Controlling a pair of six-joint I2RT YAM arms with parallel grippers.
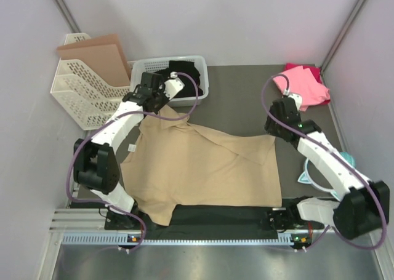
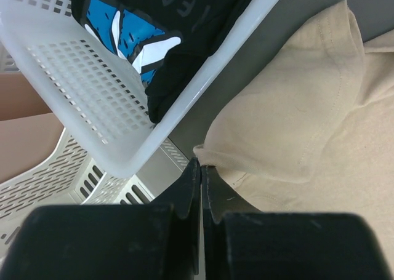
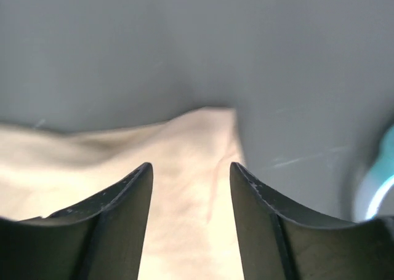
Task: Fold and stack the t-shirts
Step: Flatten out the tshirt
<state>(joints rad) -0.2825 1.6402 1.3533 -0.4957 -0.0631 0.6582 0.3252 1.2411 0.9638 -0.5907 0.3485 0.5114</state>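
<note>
**Left tool pinches tan t-shirt; its folding barely begun**

Left tool is closed on a far edge of the tan t-shirt, beside the white basket at the far edge of the desk. Right tool hovers with jaws apart over the shirt's far right corner, holding nothing. The shirt lies spread and rumpled across the desk's middle, reaching the near edge. A pink t-shirt sits folded on top of a folded magenta t-shirt in the far right corner. By the look of it, those two are already folded and stacked.
</note>
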